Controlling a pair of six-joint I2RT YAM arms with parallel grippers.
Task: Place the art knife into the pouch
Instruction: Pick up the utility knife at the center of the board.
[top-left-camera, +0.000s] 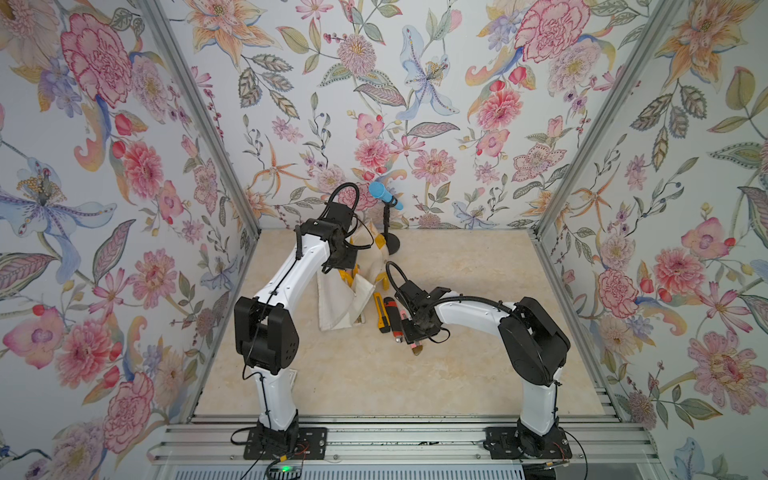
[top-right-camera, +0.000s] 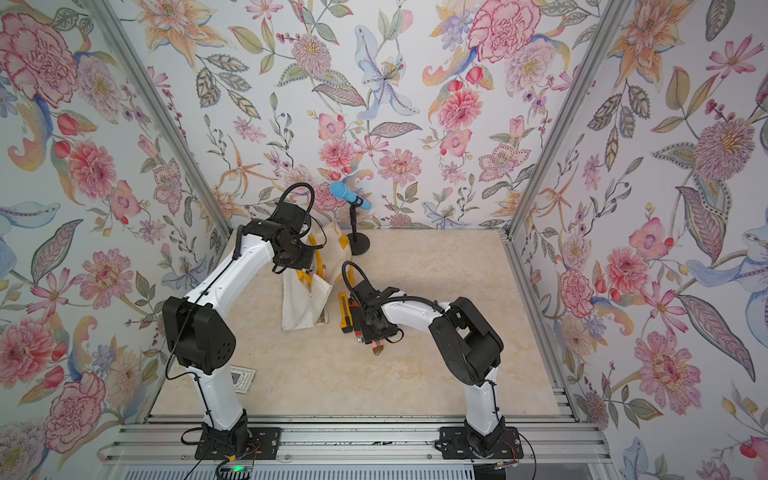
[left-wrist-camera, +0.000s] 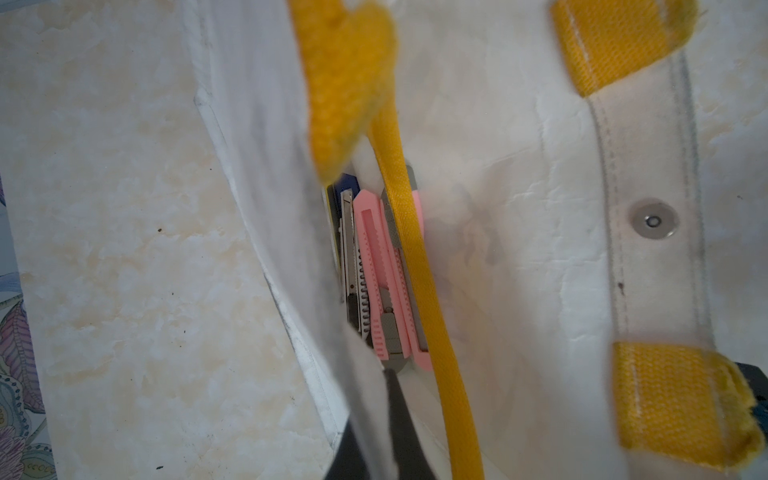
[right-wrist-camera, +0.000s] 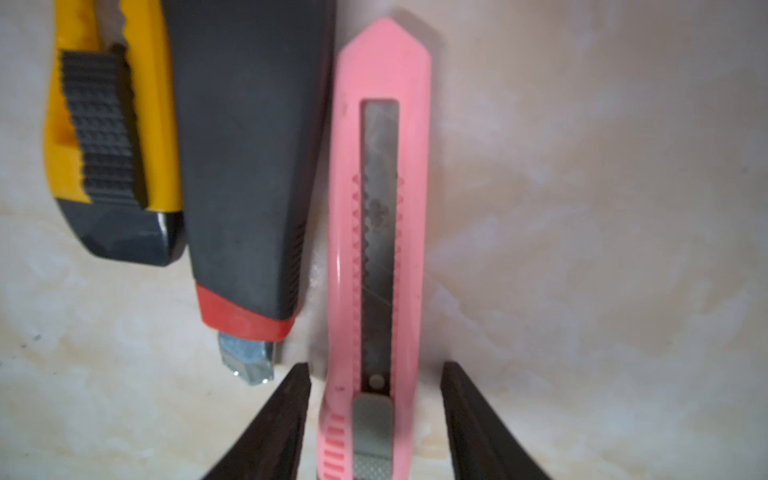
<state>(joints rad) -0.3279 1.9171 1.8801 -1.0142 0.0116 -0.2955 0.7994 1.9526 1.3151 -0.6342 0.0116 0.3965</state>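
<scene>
The off-white pouch (top-left-camera: 338, 307) with yellow handles (left-wrist-camera: 411, 249) hangs by its rim, its lower end on the table. My left gripper (left-wrist-camera: 376, 399) is shut on one wall of the pouch (left-wrist-camera: 498, 208) and holds the mouth apart. Several knives lie inside, among them a pink one (left-wrist-camera: 374, 270). On the table to the pouch's right lies a pink art knife (right-wrist-camera: 382, 232). My right gripper (right-wrist-camera: 376, 369) stands open astride its slider end, with a gap on each side. In both top views the right gripper (top-left-camera: 409, 338) (top-right-camera: 372, 338) covers most of that knife (top-right-camera: 376, 344).
A black-and-red knife (right-wrist-camera: 249, 166) lies right beside the pink one, then a yellow knife (right-wrist-camera: 112, 124) (top-left-camera: 379, 307) between it and the pouch. A blue microphone on a black stand (top-left-camera: 384, 195) is behind the pouch. A small card (top-right-camera: 243, 379) lies by the left arm.
</scene>
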